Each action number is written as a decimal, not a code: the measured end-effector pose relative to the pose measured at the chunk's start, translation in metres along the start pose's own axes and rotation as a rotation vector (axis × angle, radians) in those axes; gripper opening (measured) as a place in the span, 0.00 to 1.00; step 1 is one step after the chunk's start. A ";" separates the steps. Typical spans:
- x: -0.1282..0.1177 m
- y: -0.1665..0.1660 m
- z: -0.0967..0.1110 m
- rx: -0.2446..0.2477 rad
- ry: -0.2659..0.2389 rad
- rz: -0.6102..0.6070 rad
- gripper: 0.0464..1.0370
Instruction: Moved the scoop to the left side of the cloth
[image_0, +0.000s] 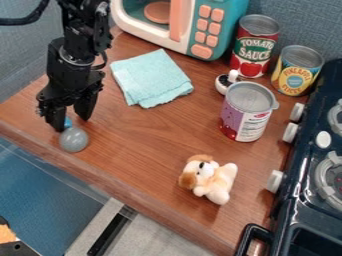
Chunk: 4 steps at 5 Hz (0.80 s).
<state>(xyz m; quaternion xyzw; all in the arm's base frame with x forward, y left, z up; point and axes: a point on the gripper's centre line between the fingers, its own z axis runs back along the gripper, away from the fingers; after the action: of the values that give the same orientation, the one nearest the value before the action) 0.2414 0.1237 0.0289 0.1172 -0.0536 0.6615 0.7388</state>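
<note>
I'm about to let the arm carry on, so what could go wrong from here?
The scoop's gray bowl sits close to the near edge of the table, so a nudge might send it over. The end effector is open right at the blue handle, so a finger could catch it and drag the scoop.

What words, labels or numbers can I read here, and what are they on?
"TOMATO SAUCE": red, white and green metal can.
"PINEAPPLE", in curved letters: yellow and blue metal can.
Too small to read: the print on the purple and white metal can, and any marks on the teal toy microwave's peach buttons.
</note>
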 end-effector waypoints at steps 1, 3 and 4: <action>-0.003 -0.001 -0.001 -0.016 0.025 -0.002 0.33; -0.013 -0.003 -0.001 -0.037 0.038 -0.008 0.25; -0.021 0.002 0.003 -0.002 0.063 0.037 0.25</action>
<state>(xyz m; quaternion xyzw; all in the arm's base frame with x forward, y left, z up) 0.2374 0.1028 0.0272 0.0946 -0.0332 0.6782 0.7280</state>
